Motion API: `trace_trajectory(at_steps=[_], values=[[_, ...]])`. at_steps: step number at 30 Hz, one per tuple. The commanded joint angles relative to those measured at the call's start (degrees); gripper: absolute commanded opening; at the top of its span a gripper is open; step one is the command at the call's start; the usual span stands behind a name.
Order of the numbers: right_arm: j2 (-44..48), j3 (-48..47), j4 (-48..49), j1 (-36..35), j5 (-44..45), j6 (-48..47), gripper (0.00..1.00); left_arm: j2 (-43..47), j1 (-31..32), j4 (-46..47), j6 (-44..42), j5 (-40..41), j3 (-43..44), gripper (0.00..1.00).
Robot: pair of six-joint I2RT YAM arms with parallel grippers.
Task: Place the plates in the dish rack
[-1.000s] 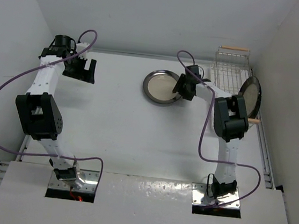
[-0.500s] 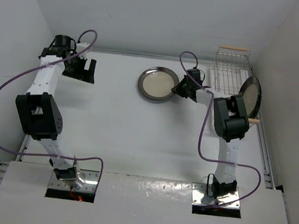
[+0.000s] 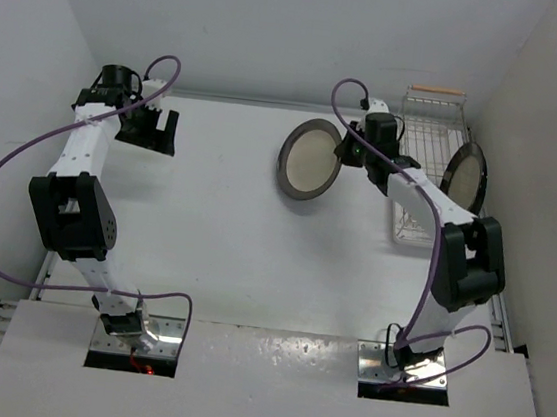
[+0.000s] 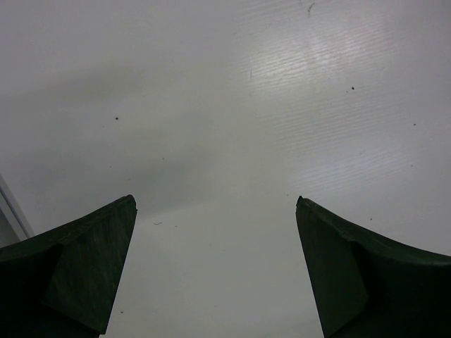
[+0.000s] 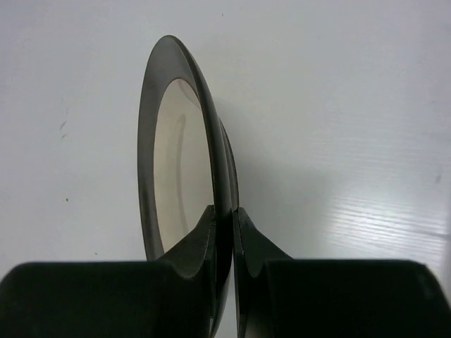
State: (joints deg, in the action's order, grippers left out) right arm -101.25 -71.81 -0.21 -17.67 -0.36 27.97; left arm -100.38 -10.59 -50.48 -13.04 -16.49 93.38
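Near the dish rack [image 3: 429, 125], the right jaws pinch the rim of a dark-rimmed plate [image 3: 309, 159], tilted up on edge. The left jaws stand spread wide over the bare desk [image 3: 217, 222].

Held plate [image 3: 310, 159] [image 5: 180, 169]: round, cream centre, plain dark glossy rim. It is turned up on edge with its face tilted. The right gripper [image 5: 224, 211] is clamped on its rim. It sits just left of the rack and apart from it.

Racked plate [image 3: 464, 178]: round, cream centre, dark rim. It stands upright at the rack's right side.

Rack [image 3: 423, 134]: rectangular white wire basket at the table's far right. A light wooden handle [image 3: 438, 89] sits on its far end.
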Motion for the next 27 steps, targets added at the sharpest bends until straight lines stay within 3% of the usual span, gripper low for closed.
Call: trace_trajectory(at_steps=[1,11,21,27], values=[[7.55,-3.77,3.30,1.06,-2.62,-7.12,0.00,1.06,-0.48,0.29,-0.23,0.41,2.24,1.00],[20.99,-7.37,-2.68,7.65,-3.86,-12.05,0.00,0.53,-0.48,-0.23,-0.23,0.41,2.86,1.00],[29.26,-14.32,-7.96,14.85,0.19,-23.48,0.00,0.53,0.04,-0.23,-0.23,-0.12,2.86,1.00],[29.80,-16.96,-9.20,19.15,8.79,-32.44,0.00,1.06,0.04,-0.23,-0.76,-0.12,2.33,1.00]])
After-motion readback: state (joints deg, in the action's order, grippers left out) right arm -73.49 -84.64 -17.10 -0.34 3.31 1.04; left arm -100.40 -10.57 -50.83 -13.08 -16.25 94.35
